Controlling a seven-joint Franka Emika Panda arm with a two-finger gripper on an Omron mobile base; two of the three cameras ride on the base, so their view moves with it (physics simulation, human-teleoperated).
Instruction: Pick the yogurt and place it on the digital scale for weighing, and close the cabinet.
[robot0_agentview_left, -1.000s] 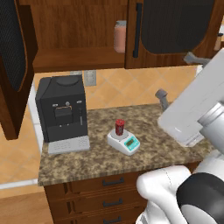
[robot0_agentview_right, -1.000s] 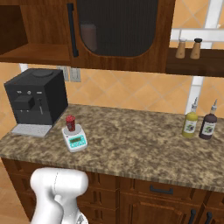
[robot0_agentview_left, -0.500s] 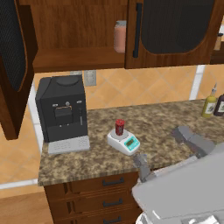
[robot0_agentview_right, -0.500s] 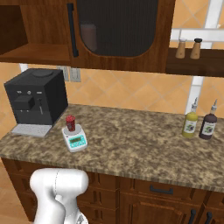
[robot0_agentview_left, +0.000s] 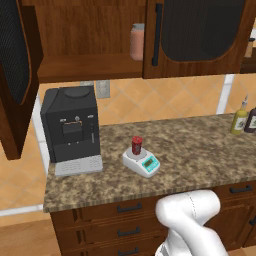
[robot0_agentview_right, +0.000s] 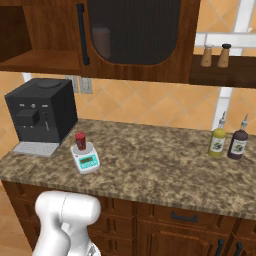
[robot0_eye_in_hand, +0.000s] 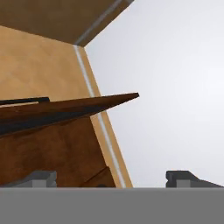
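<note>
The yogurt (robot0_agentview_left: 136, 145) (robot0_agentview_right: 80, 141), a small red cup with a dark top, stands upright on the digital scale (robot0_agentview_left: 142, 163) (robot0_agentview_right: 85, 160), whose display is lit teal. Above the counter hangs the dark brown cabinet (robot0_agentview_left: 90, 30) (robot0_agentview_right: 132, 70). Its left door (robot0_agentview_left: 15, 75) is swung wide open and its right door (robot0_agentview_left: 200, 30) is shut. In the hand view my gripper (robot0_eye_in_hand: 111, 178) is open, with nothing between its fingertips (robot0_eye_in_hand: 40, 177). It faces the thin edge of a dark brown wooden panel (robot0_eye_in_hand: 65, 110) against a tan wall.
A black coffee machine (robot0_agentview_left: 70, 130) (robot0_agentview_right: 40, 117) stands left of the scale. A pinkish jar (robot0_agentview_left: 137, 42) sits on the open cabinet shelf. Two bottles (robot0_agentview_right: 227, 142) stand at the counter's right end, with two shakers (robot0_agentview_right: 216, 55) on a shelf above. Drawers (robot0_agentview_left: 125, 220) run below the counter.
The arm has swung down to the bottom of the left base view, where it crossed the right side before. The yogurt, the scale and the cabinet doors have not moved.
</note>
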